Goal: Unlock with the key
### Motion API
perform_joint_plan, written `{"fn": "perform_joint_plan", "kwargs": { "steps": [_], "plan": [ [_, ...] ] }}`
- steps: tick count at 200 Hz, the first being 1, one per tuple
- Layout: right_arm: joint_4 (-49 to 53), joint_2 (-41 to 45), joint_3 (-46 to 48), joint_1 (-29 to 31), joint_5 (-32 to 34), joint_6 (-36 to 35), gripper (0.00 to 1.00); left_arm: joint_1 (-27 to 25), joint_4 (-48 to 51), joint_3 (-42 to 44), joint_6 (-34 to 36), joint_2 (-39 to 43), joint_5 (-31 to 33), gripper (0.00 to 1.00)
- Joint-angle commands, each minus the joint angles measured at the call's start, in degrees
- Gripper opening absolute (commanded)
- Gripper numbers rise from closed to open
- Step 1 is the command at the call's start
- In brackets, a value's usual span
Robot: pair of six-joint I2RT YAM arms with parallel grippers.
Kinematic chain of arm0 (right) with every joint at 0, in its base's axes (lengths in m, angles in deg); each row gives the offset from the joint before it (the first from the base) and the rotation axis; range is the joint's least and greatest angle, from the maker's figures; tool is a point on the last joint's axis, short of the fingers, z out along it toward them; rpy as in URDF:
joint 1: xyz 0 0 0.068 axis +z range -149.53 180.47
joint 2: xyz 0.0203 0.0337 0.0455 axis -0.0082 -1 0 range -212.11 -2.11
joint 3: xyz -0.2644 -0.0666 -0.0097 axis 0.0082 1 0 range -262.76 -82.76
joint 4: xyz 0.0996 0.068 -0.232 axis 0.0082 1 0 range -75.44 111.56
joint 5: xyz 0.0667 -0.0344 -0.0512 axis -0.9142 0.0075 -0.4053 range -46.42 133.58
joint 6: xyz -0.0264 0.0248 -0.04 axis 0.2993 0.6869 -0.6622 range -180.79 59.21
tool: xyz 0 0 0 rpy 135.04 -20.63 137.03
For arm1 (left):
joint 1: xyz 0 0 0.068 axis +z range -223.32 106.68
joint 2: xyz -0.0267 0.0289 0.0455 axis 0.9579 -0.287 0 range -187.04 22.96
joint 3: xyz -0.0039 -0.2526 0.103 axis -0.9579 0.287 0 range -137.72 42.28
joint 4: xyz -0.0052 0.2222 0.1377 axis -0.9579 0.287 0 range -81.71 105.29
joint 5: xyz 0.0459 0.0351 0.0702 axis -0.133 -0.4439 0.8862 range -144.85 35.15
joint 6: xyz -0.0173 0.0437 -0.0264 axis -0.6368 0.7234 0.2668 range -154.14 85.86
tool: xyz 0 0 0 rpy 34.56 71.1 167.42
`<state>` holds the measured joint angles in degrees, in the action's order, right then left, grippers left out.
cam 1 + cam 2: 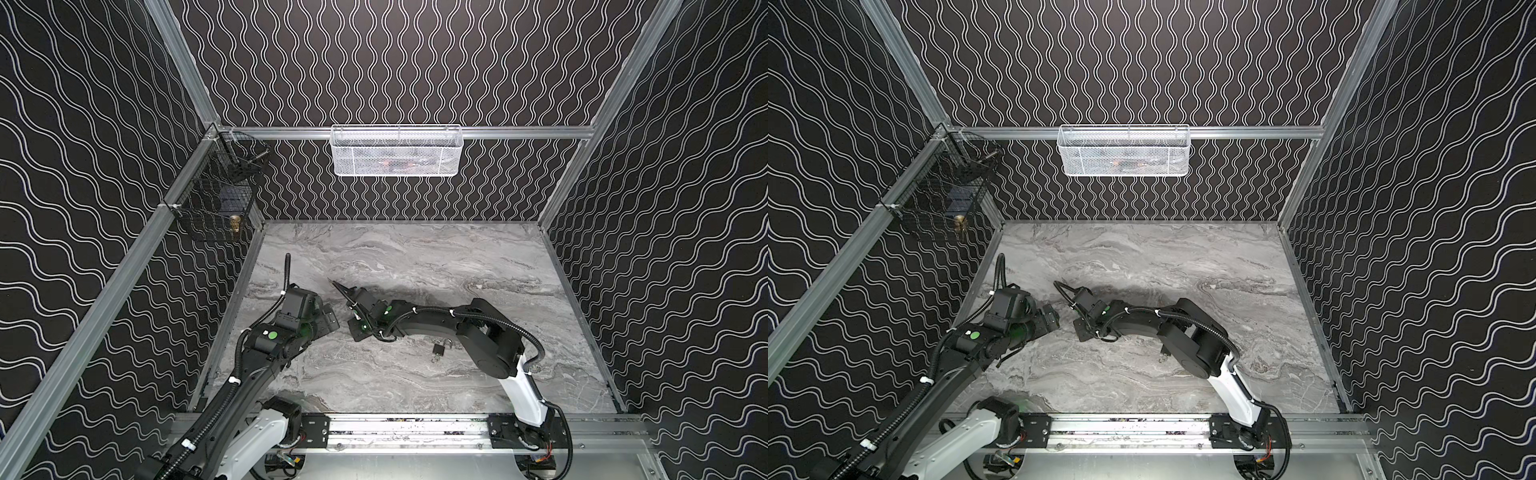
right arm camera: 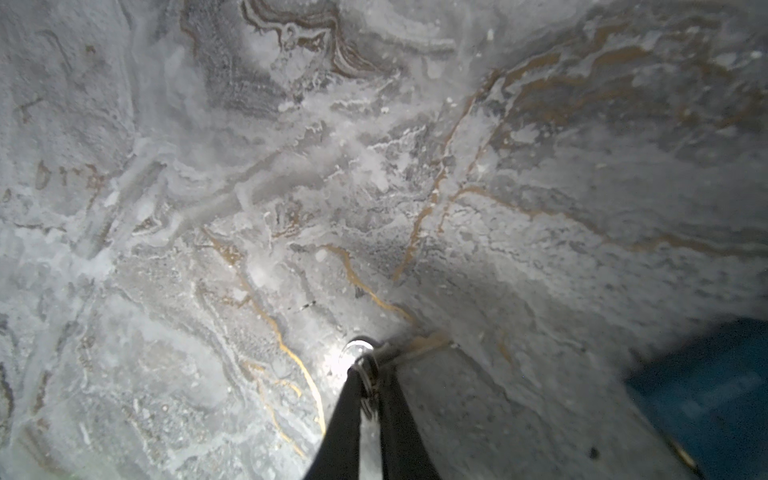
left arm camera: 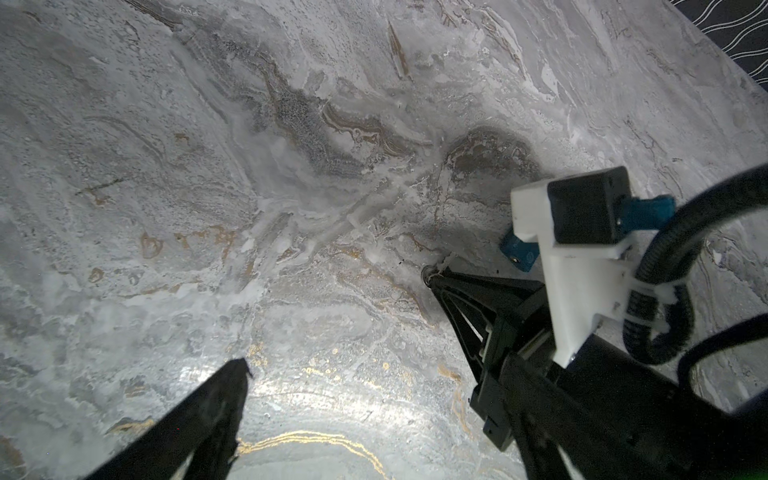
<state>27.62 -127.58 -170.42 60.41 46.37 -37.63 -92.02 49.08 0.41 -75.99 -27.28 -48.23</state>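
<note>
A white mesh basket (image 1: 397, 151) hangs on the back rail above the desk (image 1: 415, 257). Something dark and reddish lies in it, too blurred by the mesh to name. A black wire basket (image 1: 216, 195) hangs at the back left corner and holds a small brass piece (image 1: 235, 223) and a dark box; the rest of its contents I cannot make out.

The right arm lies low across the desk from the front right, its forearm stretched toward the left edge. The right hand (image 2: 368, 374) is tilted down with its tips at the surface, fingers pinched together on the key (image 2: 360, 348) and its ring, left of the desk's middle.

The left arm reaches in from the front left corner. The left hand (image 1: 323, 321) hangs just beside the right wrist with its jaws spread wide and nothing between them; both fingers show in the left wrist view.

The padlock (image 1: 438, 351) lies on the desk toward the front edge, just beside the right elbow and well apart from the key.
</note>
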Motion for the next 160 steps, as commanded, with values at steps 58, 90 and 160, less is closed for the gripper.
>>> {"fn": "perform_joint_plan", "kwargs": {
  "steps": [58,90,160],
  "plan": [
    [-3.31,9.54,6.20,0.28,2.72,-2.66,0.00,0.42,-2.21,-1.41,-3.01,0.44,-4.02,0.98],
    [-2.57,15.68,9.32,0.22,2.95,-2.47,0.00,0.53,-1.70,-3.49,-3.59,0.18,-6.05,0.99],
    [1.58,30.11,14.81,0.06,0.73,1.58,0.00,0.51,-5.00,-5.59,-8.72,2.49,-15.94,0.99]
  ]
}}
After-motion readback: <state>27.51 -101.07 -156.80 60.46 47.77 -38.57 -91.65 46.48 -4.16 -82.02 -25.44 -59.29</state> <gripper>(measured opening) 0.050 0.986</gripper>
